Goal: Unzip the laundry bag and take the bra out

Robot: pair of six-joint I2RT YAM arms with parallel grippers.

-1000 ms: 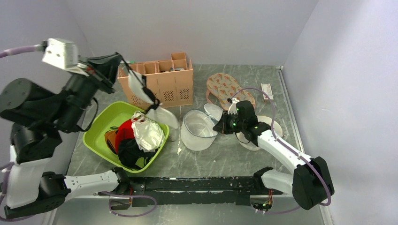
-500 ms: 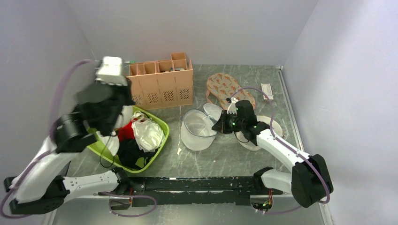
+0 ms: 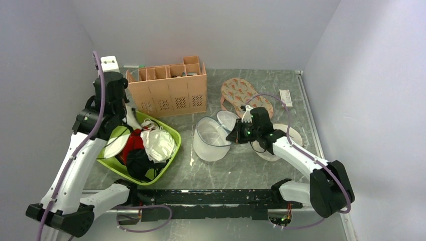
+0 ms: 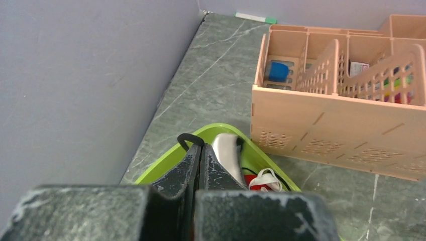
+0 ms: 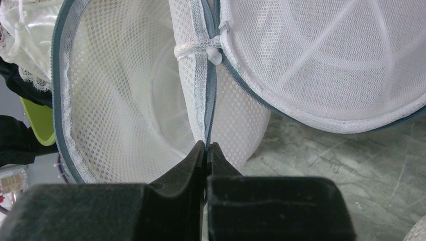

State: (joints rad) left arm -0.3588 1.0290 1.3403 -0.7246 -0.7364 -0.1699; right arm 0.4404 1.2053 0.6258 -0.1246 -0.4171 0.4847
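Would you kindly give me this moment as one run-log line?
laundry bag: unzipped, lid open | right gripper: shut on laundry bag rim | left gripper: shut on bra over green basin

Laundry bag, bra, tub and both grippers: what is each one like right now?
laundry bag: unzipped, lid flipped back, looks empty.
bra: out of the laundry bag, held by its black strap at the tub.
tub: piled with clothes.
left gripper: shut on the bra's strap.
right gripper: shut on the laundry bag's rim.
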